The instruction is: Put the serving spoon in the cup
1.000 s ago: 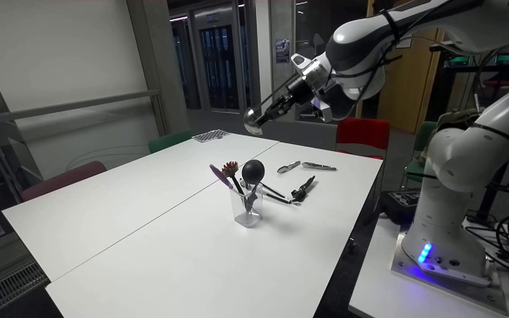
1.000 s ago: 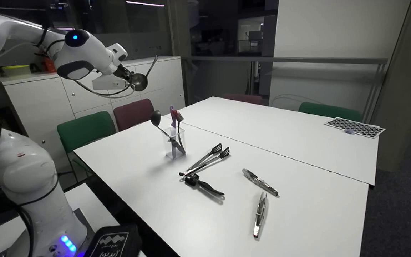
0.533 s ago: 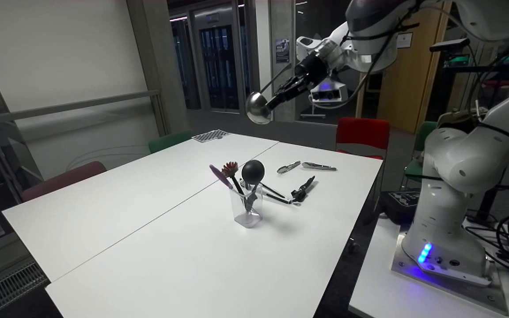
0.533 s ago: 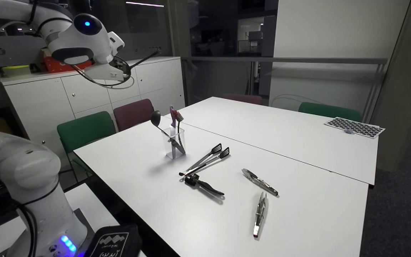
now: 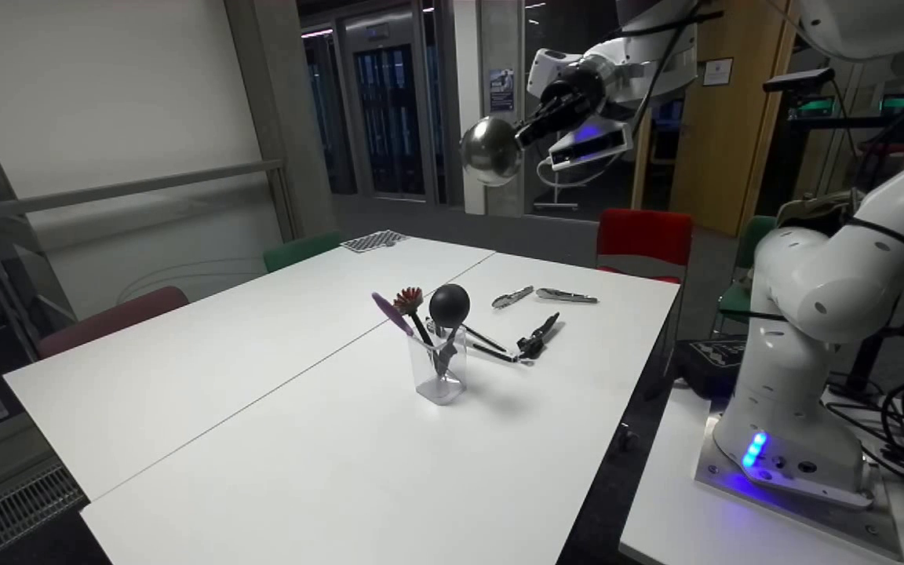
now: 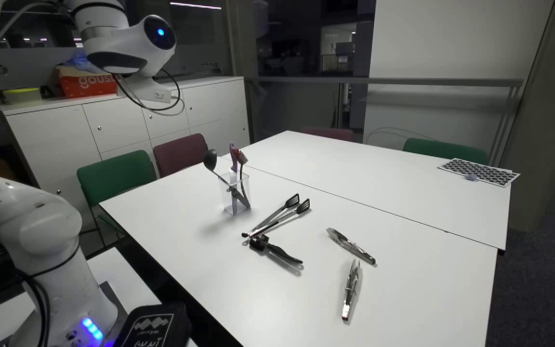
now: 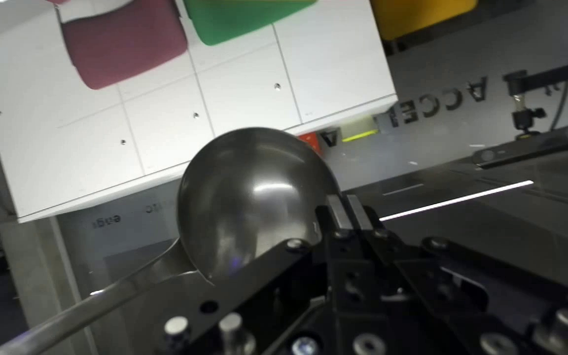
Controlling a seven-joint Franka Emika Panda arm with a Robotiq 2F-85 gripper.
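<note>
The hand (image 7: 348,212) was closed, pinching the serving spoon (image 7: 259,197) by the rim, and the wrist view showed the slim handle (image 7: 91,306) slanting away beside the hand, whereas in an exterior view only the shiny bowl (image 5: 491,151) could be made out at the hand's tip. In an exterior view the arm (image 6: 123,43) hid both hand and spoon. Well below the hand and apart from the spoon, the see-through cup (image 5: 457,369) stood upright on the white desk (image 5: 264,455) in both exterior views, holding a black ladle (image 5: 450,305), a brush (image 5: 409,301) and a purple-topped utensil (image 5: 391,312).
</note>
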